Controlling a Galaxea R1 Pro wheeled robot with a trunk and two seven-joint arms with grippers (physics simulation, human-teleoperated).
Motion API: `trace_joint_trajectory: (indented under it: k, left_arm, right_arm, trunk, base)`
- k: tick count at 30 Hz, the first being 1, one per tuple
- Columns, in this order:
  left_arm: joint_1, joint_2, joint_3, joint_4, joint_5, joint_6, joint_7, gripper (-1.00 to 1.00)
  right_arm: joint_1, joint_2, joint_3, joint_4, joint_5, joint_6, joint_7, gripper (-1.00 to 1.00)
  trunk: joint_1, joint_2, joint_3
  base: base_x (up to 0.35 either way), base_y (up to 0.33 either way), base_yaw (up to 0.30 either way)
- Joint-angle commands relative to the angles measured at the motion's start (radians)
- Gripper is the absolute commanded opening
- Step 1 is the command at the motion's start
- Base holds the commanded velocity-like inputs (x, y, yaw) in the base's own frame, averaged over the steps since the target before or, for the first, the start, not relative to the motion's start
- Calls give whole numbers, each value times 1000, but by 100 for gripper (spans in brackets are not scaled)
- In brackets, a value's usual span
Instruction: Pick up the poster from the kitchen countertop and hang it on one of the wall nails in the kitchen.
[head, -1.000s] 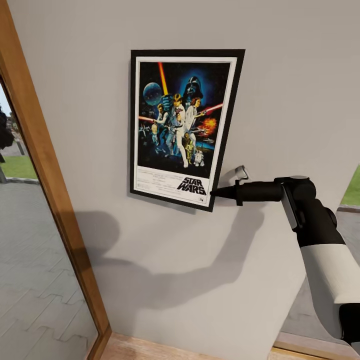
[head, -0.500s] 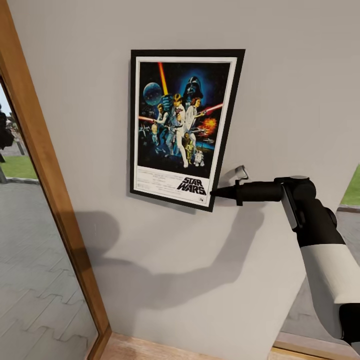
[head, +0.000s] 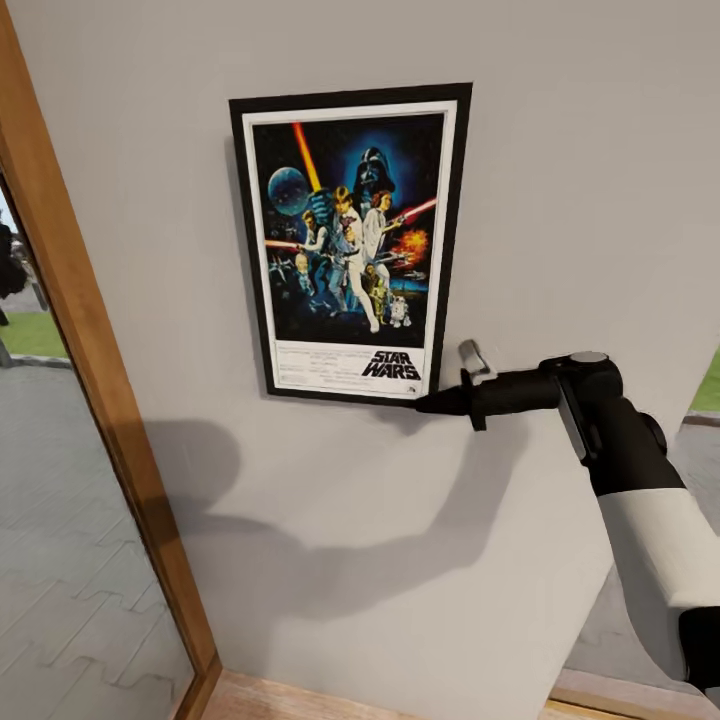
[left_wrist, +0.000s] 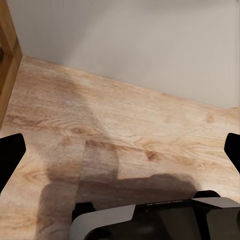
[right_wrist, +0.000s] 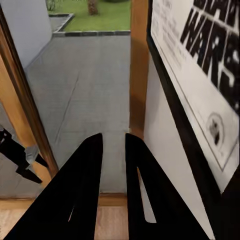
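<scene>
Reaching across from the right, the right gripper (head: 428, 403) has its jaws nearly closed with a thin gap, empty, tip just below the poster's (head: 350, 240) lower right corner. Left gripper (left_wrist: 120, 150) hangs wide open over the wood floor (left_wrist: 125, 130). Poster sits flat on the grey wall (head: 560, 200).

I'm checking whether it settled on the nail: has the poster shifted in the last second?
Yes. The poster has swung toward the wooden door frame and hangs straighter; the right gripper is just off its lower corner.
</scene>
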Motion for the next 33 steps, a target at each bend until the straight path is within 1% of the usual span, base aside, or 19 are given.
trace_joint_trajectory:
  k: [1,6,7,26,33]
  left_arm:
    - [0,-1,2,-2,-5,7,-6,100]
    - [0,-1,3,-2,-4,8,-6,100]
    - [0,-1,3,-2,-4,8,-6,100]
    - [0,-1,3,-1,-4,8,-6,100]
    - [0,-1,3,-1,-4,7,-6,100]
  right_arm:
    - [-1,1,-42,1,-94,142,-145,-100]
    - [-1,1,-42,1,-94,142,-146,-100]
    - [-1,1,-42,1,-94,142,-146,100]
    - [-1,1,-42,1,-94,142,-146,100]
    - [-1,1,-42,1,-94,142,-146,100]
  trunk:
    - [0,-1,0]
    - [0,-1,0]
    - [0,-1,0]
    - [0,-1,0]
    - [0,-1,0]
  base:
    - [22,0,0]
    - [8,0,0]
    - [2,0,0]
    - [0,0,0]
    - [-76,-115,0]
